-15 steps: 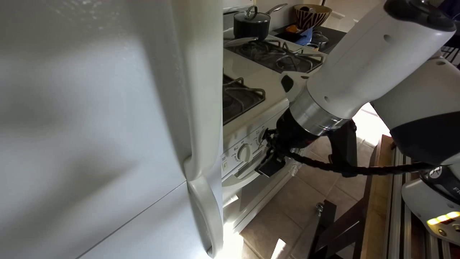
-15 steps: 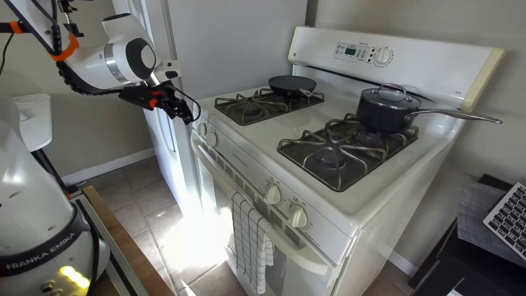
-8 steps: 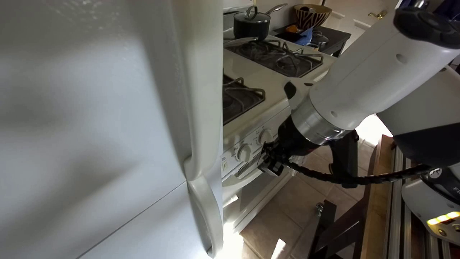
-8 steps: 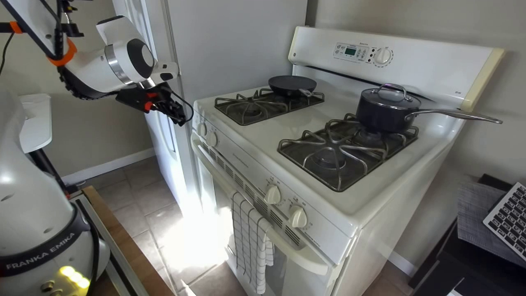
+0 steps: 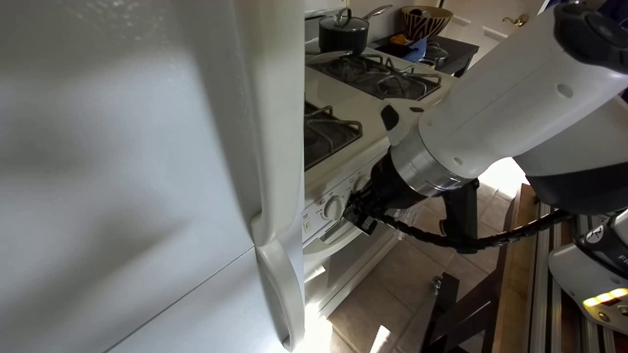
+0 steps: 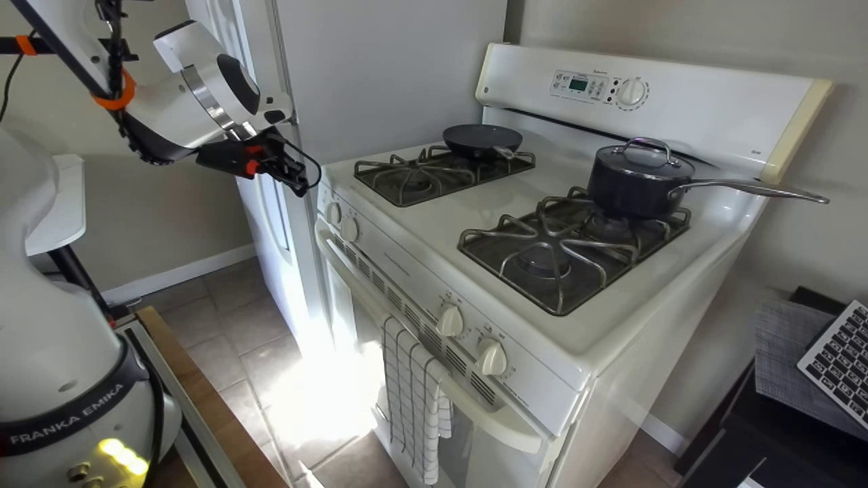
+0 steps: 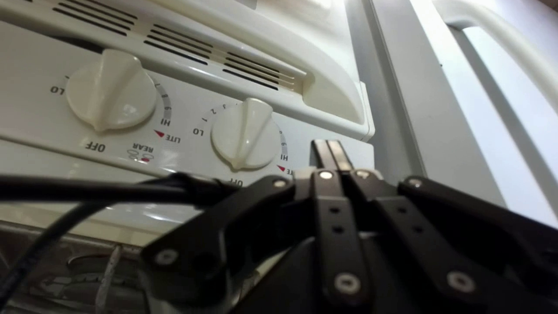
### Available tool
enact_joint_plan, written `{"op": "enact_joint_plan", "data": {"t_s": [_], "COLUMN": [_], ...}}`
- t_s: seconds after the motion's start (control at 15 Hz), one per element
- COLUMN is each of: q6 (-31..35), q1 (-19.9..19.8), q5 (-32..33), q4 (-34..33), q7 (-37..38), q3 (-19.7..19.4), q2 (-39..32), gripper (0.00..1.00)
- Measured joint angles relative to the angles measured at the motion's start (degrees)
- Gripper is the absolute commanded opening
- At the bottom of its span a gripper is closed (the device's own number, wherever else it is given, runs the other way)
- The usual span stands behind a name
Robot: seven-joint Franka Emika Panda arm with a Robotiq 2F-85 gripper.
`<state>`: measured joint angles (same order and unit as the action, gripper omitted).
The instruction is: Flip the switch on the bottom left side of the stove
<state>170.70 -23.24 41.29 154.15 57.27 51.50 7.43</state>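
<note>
Fridge [image 5: 137, 162]: in an exterior view, smooth white doors fill the left half, the upper handle [image 5: 277, 147] a long moulded rib.
Stove [image 5: 360, 105]: just beyond the fridge, a glossy white gas range, box-shaped, with dark grates [image 5: 380, 78] of bent metal rods.
Switch [image 5: 307, 226]: small, cream, rectangular, at the left end of the stove's front panel [image 5: 319, 210], close to the fridge and beside a round knob [image 5: 333, 208].
Arm [image 5: 515, 98]: smooth white links, a silver collar [image 5: 428, 167], a black braided cable [image 5: 429, 237]; the jaws stand near that knob, and I cannot tell whether they touch it.
Frying pan [image 6: 478, 141]: in an exterior view, shallow, round and matte black, over the rear of the left grate.
Saucepan [image 6: 630, 186]: dark, straight-sided, with a glass lid [image 6: 644, 159] and a long metal handle [image 6: 746, 187], on the right grate's rear.
Towel [image 6: 410, 393]: white cloth with thin dark checks, draped over the curved oven handle [image 6: 488, 421].
Knobs [image 7: 246, 134]: in the wrist view, two glossy cream discs, each crossed by a raised ridge; the printed "OFF" reads upside down.
Jaws: flat black links with bright bolts, clenched, the ends pressed together along a thin seam.
</note>
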Motion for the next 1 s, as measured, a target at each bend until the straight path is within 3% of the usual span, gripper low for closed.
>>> {"op": "enact_joint_plan", "data": {"t_s": [0.27,1.0], "q6": [-0.1,-0.1], "q1": [-2.8,-3.6], "q5": [1.5,1.7], "q4": [-0.6,-0.7], "q7": [0.2,-0.5], "q3": [2.7,2.9], "q2": [-0.6,-1.1], "gripper": [0.01,0.00]}}
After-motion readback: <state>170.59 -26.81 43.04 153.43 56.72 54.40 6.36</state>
